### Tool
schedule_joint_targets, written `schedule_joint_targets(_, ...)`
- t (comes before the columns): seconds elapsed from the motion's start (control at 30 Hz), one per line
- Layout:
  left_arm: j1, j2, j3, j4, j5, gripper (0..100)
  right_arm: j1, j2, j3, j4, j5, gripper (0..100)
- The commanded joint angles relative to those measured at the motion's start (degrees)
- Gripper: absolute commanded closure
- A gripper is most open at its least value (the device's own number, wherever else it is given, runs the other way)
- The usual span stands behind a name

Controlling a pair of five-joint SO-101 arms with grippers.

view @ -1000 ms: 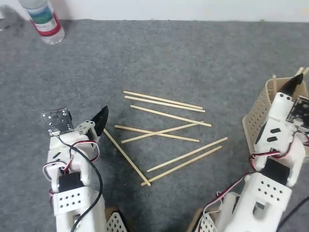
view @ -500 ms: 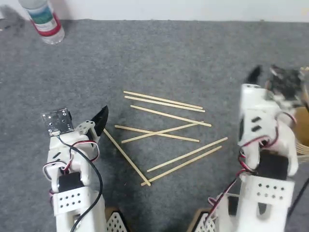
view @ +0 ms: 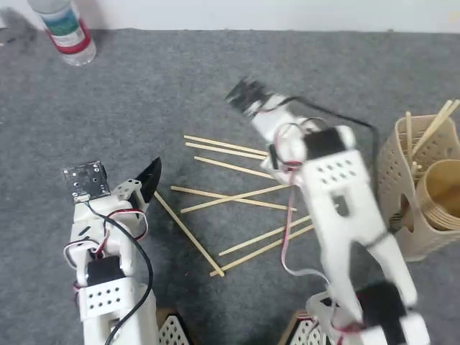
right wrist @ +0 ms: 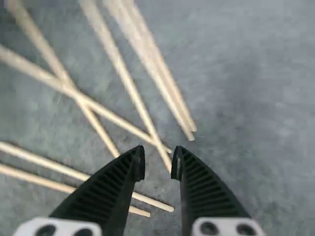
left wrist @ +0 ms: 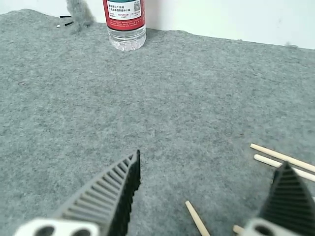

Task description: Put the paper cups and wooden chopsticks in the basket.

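Several wooden chopsticks (view: 255, 172) lie scattered on the grey felt in the middle of the high view. At the right stands the beige basket (view: 388, 158), holding stacked paper cups (view: 442, 194) and a few upright chopsticks (view: 431, 129). My right gripper (view: 246, 95) hangs over the far end of the chopstick pile. In its wrist view the right gripper (right wrist: 157, 152) has its jaws a narrow gap apart, empty, just above the chopsticks (right wrist: 123, 78). My left gripper (view: 147, 178) is at the lower left, beside one slanted chopstick (view: 188, 233). Seen from the left wrist, the left gripper (left wrist: 211, 164) is wide open and empty.
A plastic water bottle (view: 65, 25) with a red label stands at the far left corner, also in the left wrist view as the bottle (left wrist: 124, 22). A white wall borders the felt at the back. Bare felt stretches between the bottle and the chopsticks.
The right arm has swung from over the basket leftward to the far end of the chopstick pile, uncovering the basket. The left arm has not moved.
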Motion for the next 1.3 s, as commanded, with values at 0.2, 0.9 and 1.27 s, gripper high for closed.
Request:
schedule_joint_targets(0.2,0.44,-0.7,-0.4,-1.32,-0.44,61,4.97,15.69,1.23,-13.85,9.93,89.7)
schedule_joint_targets(0.9,0.44,-0.7,-0.4,-1.23,-0.62,61,10.33,40.57,-23.03,-9.27,14.15,89.7)
schedule_joint_targets(1.27,0.44,-0.7,-0.4,-1.14,-0.62,61,10.24,44.44,-24.62,-8.13,14.24,89.8)
